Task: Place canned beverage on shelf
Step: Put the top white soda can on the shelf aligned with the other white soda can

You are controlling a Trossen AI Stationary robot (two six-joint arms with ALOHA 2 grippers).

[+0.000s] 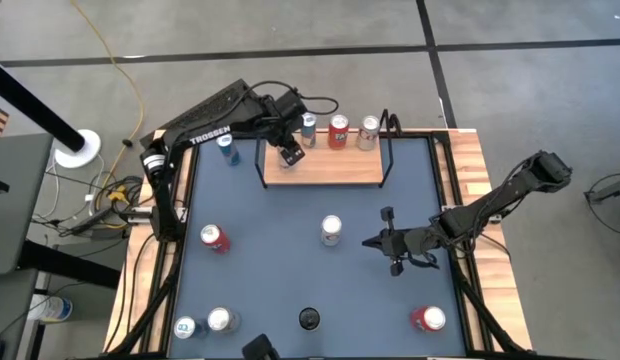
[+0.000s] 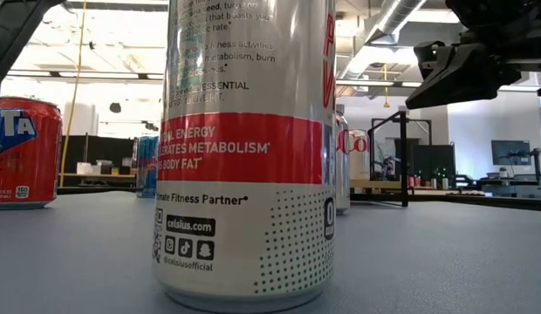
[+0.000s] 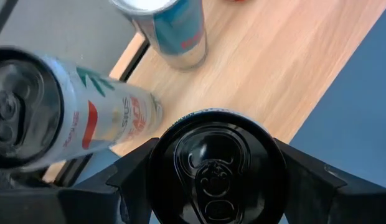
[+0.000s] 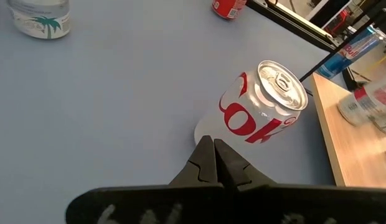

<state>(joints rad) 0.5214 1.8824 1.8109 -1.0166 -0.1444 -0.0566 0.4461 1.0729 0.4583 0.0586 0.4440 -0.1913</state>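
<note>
The shelf (image 1: 335, 172), a light-wood board with black wire uprights, lies at the table's far middle. Four cans stand along its far edge: white, blue (image 1: 308, 125), red (image 1: 338, 131) and silver (image 1: 368, 132). My left gripper (image 1: 290, 152) is over the shelf's left part, shut on a black can (image 3: 218, 168). The board (image 3: 261, 74) shows beneath the can. My right gripper (image 1: 395, 243) hovers shut and empty right of centre, next to a Diet Coke can (image 4: 261, 109) standing on the blue mat. My left gripper pinches the black can between its two fingers (image 3: 134, 177), one on each side of the can's wall near its top rim (image 3: 157, 163). The fingers come from above, pointing down. The can is upright over the shelf board; whether its base touches the board I cannot tell.
A blue can (image 3: 56, 112) stands just off the shelf's left upright (image 1: 227, 148). A red can (image 1: 215, 238) stands at mid left. Silver cans (image 1: 220, 320) and a red-and-silver can (image 1: 428, 318) stand near the front edge. A tall Celsius can (image 2: 244, 148) fills the low view.
</note>
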